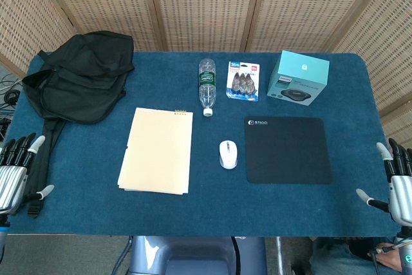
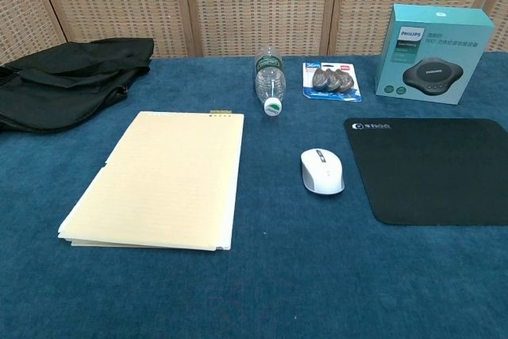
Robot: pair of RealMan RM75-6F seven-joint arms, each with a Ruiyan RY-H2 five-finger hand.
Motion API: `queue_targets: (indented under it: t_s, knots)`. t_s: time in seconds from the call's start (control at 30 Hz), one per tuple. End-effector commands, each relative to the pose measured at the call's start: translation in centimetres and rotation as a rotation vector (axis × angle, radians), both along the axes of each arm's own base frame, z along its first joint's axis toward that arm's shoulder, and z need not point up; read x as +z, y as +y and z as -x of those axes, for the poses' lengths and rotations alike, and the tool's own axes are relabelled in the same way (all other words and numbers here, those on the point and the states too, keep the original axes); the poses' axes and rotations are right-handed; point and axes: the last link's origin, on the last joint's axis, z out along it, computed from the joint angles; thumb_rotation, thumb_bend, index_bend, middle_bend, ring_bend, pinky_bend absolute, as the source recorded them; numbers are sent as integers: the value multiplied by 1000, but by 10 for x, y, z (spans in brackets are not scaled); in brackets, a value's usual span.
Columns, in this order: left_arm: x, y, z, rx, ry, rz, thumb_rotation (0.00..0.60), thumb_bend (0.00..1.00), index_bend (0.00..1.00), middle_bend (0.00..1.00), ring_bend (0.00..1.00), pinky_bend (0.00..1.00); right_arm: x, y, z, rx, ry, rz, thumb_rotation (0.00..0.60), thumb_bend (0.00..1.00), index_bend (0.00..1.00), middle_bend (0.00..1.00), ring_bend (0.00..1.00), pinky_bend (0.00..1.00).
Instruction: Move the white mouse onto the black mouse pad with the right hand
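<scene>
blue table, wicker screens behind

Blue table cloth covers the whole surface. White mouse lies near centre, just left of the black pad, apart from it. Pad runs off the right edge. Yellow notepad lies left of the mouse. Far side, left to right: black bag, clear bottle on its side with cap toward the near edge, blister pack, teal Philips box standing upright.
</scene>
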Motion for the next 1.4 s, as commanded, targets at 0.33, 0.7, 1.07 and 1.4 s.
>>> queue_targets:
  t_s: [0.33,0.7,1.07,1.4]
  knots:
    - [3,-1,-1,-14,0,7,600,0,0,0,0,0,-27,-30,-18,239,28,-159,600,0,59,0,0,0]
    - [2,10,2,2,5,-6,600,0,0,0,0,0,-80,-119,-60,531,99,-507,600,420,222,67,0,0]
    - [1,19,6,35,4,-5,600,0,0,0,0,0,-150,-157,-124,592,159,-707,600,1000,278,144,0,59]
    - [0,22,9,53,0,2,600,0,0,0,0,0,-200,-171,-165,584,217,-781,600,1000,281,150,4,64]
